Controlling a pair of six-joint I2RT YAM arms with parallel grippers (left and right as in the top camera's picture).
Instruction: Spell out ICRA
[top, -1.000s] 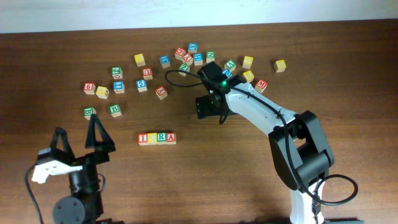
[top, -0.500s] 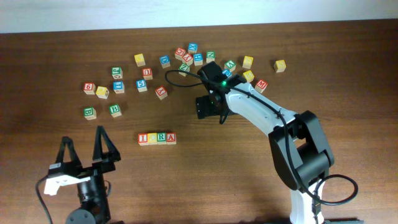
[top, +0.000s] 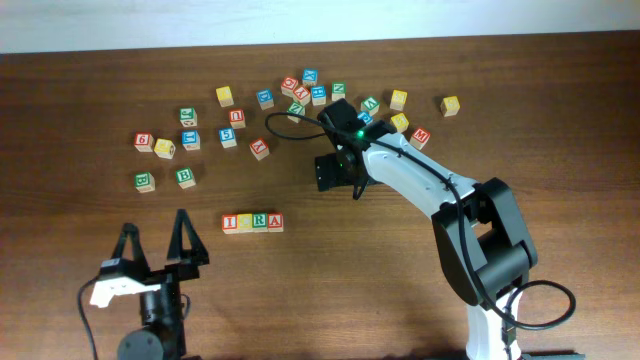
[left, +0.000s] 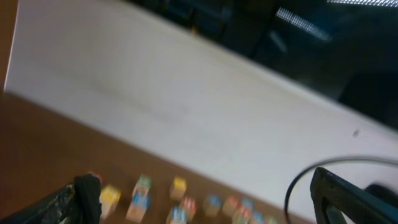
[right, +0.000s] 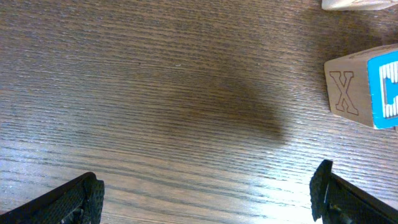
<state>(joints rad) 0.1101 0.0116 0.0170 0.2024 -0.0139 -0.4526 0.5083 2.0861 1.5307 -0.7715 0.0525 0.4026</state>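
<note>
Finding 1: The four task cubes are sitting in one touching row on the wooden table (top: 520, 110), at about 8 o'clock from the table's centre in the overhead view. Left to right they are reading I (top: 230, 223), C (top: 245, 222), R (top: 260, 222), A (top: 275, 221).

Finding 2: The left gripper (top: 157, 250) is standing at about 8 o'clock from the row, apart from it. Its fingers are spread wide and holding nothing. Its wrist view is blurred and is showing only distant cubes and a pale wall.

Finding 3: The right gripper (top: 333, 172) is hanging at about 2 o'clock from the row, well apart from it. Its fingers are also spread wide, with bare wood grain showing between them. A cube marked X (right: 357, 87) with a blue face is lying at 2 o'clock in the right wrist view, outside the fingers.

Finding 4: The loose letter cubes (top: 300, 90) are lying scattered from 10 to 2 o'clock of the row.
</note>
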